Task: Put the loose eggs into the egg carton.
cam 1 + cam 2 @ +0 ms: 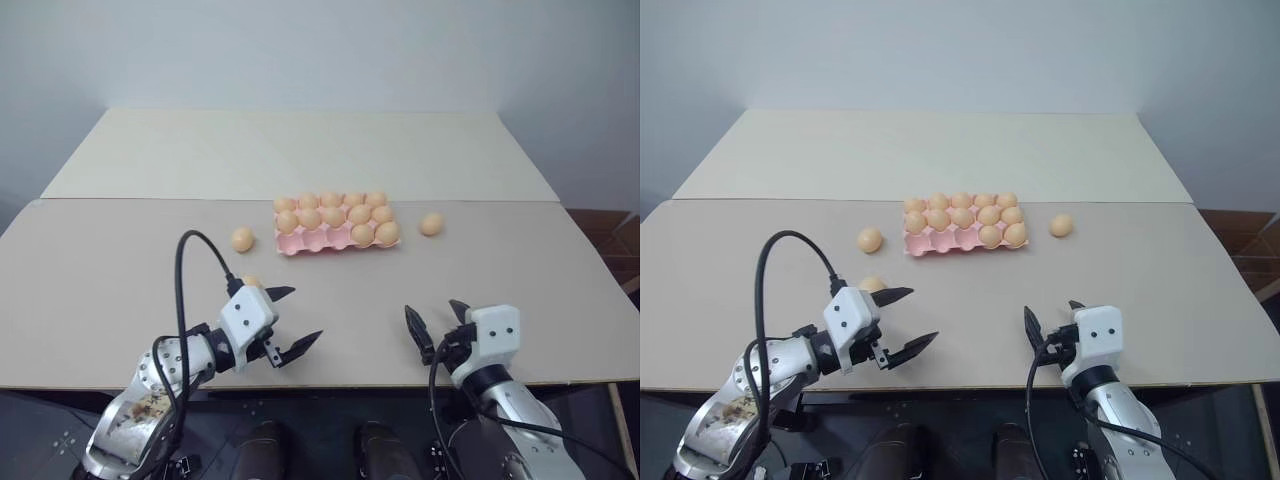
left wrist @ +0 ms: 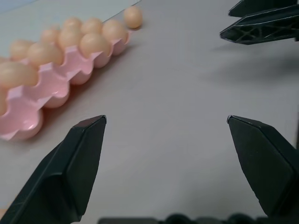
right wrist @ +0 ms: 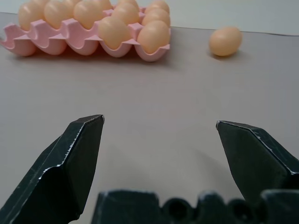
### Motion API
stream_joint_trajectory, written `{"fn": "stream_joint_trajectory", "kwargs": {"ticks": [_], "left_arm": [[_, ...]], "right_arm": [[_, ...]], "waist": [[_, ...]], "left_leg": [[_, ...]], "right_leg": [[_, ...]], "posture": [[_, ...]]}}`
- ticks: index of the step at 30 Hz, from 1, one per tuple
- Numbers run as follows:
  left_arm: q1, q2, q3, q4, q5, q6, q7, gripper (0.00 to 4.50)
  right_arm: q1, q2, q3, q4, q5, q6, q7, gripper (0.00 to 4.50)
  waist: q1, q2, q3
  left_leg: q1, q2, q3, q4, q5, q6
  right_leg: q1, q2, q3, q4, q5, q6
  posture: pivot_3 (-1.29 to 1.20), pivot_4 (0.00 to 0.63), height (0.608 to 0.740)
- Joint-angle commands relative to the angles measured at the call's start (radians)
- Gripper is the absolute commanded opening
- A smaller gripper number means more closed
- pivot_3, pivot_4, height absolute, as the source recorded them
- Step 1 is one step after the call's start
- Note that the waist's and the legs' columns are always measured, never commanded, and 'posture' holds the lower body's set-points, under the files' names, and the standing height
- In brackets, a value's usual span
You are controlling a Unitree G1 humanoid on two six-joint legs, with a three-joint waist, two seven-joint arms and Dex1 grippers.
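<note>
Both arms hang low over the near edge of the counter, and both come up empty-handed. The left tool has its two black fingers spread wide, nothing between them, pointing in toward the middle. The right tool is spread just as wide, aimed straight ahead at the carton, gripping nothing.

The egg carton sits mid-counter, pink and scalloped. Its two far rows are full, and two eggs sit at the right end of the near row. The three near cups on the left stand bare.

Three loose eggs lie on the counter. One loose egg rests just left of the carton, not touching it. Another sits off to the carton's right, a little apart. A third peeks out right behind the left tool's white housing, close by the upper finger; whether they touch, I can't tell.
</note>
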Motion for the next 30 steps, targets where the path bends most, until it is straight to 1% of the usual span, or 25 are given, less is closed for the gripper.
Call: {"fn": "stream_joint_trajectory", "kwargs": {"ticks": [1, 3, 5, 8, 11, 13, 15, 16, 18, 20, 30], "left_arm": [[-0.056, 0.003, -0.026, 0.034, 0.005, -0.041, -0.036, 4.5], [-0.083, -0.008, -0.039, 0.057, 0.011, -0.04, -0.033, 4.5], [-0.101, -0.016, -0.049, 0.078, 0.016, -0.042, -0.029, 4.5], [-0.115, -0.026, -0.063, 0.104, 0.031, -0.053, -0.022, 4.5], [-0.126, -0.038, -0.079, 0.114, 0.048, -0.061, -0.017, 4.5], [-0.135, -0.054, -0.085, 0.115, 0.051, -0.058, -0.013, 4.5], [-0.144, -0.062, -0.093, 0.118, 0.056, -0.059, -0.012, 4.5], [-0.147, -0.065, -0.096, 0.121, 0.058, -0.06, -0.013, 4.5], [-0.154, -0.069, -0.103, 0.124, 0.063, -0.063, -0.014, 4.5], [-0.158, -0.07, -0.105, 0.125, 0.065, -0.063, -0.014, 4.5], [-0.147, -0.065, -0.099, 0.113, 0.076, -0.062, -0.016, 4.5]], "right_arm": [[-0.044, 0.008, -0.023, -0.049, 0.015, 0.008, -0.042, 4.47], [-0.097, 0.02, -0.043, -0.047, 0.042, 0.071, -0.074, 4.47], [-0.182, 0.008, -0.059, -0.033, 0.052, 0.142, -0.097, 4.47], [-0.392, -0.016, -0.088, 0.042, 0.046, 0.236, -0.149, 4.47], [-0.579, -0.045, -0.078, 0.154, -0.009, 0.323, -0.213, 4.47], [-0.737, -0.052, -0.092, 0.265, -0.028, 0.452, -0.267, 4.47], [-0.85, -0.067, -0.1, 0.386, -0.031, 0.503, -0.274, 4.47], [-0.884, -0.072, -0.102, 0.429, -0.033, 0.507, -0.272, 4.47], [-0.99, -0.09, -0.109, 0.599, -0.049, 0.485, -0.286, 4.47], [-1.076, -0.113, -0.105, 0.768, -0.071, 0.421, -0.293, 4.47], [-1.334, -0.151, -0.129, 1.404, -0.08, 0.172, -0.303, 4.47]], "waist": [[0.001, 0.0, 0.0], [0.0, 0.0, 0.0], [0.001, 0.0, 0.0], [-0.003, 0.0, 0.0], [0.0, 0.0, 0.0], [0.001, 0.0, 0.0], [0.002, 0.0, 0.0], [0.002, 0.0, 0.0], [0.001, 0.0, 0.0], [0.001, 0.0, 0.0], [-0.007, 0.0, 0.0]], "left_leg": [[0.0, 0.0, 0.0, 0.0, 0.0, 0.0], [0.0, 0.0, 0.0, 0.0, 0.0, 0.0], [0.0, 0.0, 0.0, 0.0, 0.0, 0.0], [0.0, -0.001, 0.0, 0.0, 0.0, 0.0], [0.0, -0.001, 0.0, 0.0, 0.0, 0.0], [-0.001, -0.001, 0.0, 0.0, 0.0, 0.0], [-0.002, -0.001, 0.0, 0.0, 0.001, 0.0], [-0.001, -0.001, 0.0, 0.0, 0.001, 0.0], [-0.002, -0.001, 0.0, 0.0, 0.001, 0.0], [-0.002, -0.002, 0.001, 0.0, 0.001, 0.0], [-0.002, -0.001, 0.001, 0.0, 0.001, 0.001]], "right_leg": [[0.0, 0.0, 0.0, 0.0, 0.0, 0.0], [0.0, 0.0, 0.0, 0.0, 0.001, 0.001], [0.0, 0.0, 0.001, 0.0, 0.002, 0.002], [0.0, 0.001, 0.001, 0.0, 0.006, -0.002], [0.0, 0.002, 0.001, 0.0, 0.007, -0.003], [0.0, 0.002, 0.001, 0.001, 0.007, -0.003], [-0.001, 0.002, 0.002, 0.001, 0.007, -0.003], [0.0, 0.002, 0.002, 0.001, 0.007, -0.003], [-0.001, 0.002, 0.001, 0.001, 0.007, -0.003], [-0.001, 0.002, 0.002, 0.001, 0.008, -0.003], [-0.001, 0.002, 0.002, 0.002, 0.008, -0.003]], "posture": [[0.0, 0.15, 0.74], [0.0, 0.15, 0.74], [0.0, 0.15, 0.74], [0.0, 0.15, 0.74], [0.0, 0.15, 0.74], [0.0, 0.15, 0.74], [0.0, 0.15, 0.74], [0.0, 0.15, 0.74], [0.0, 0.15, 0.74], [0.0, 0.15, 0.74], [0.0, 0.15, 0.74]]}}
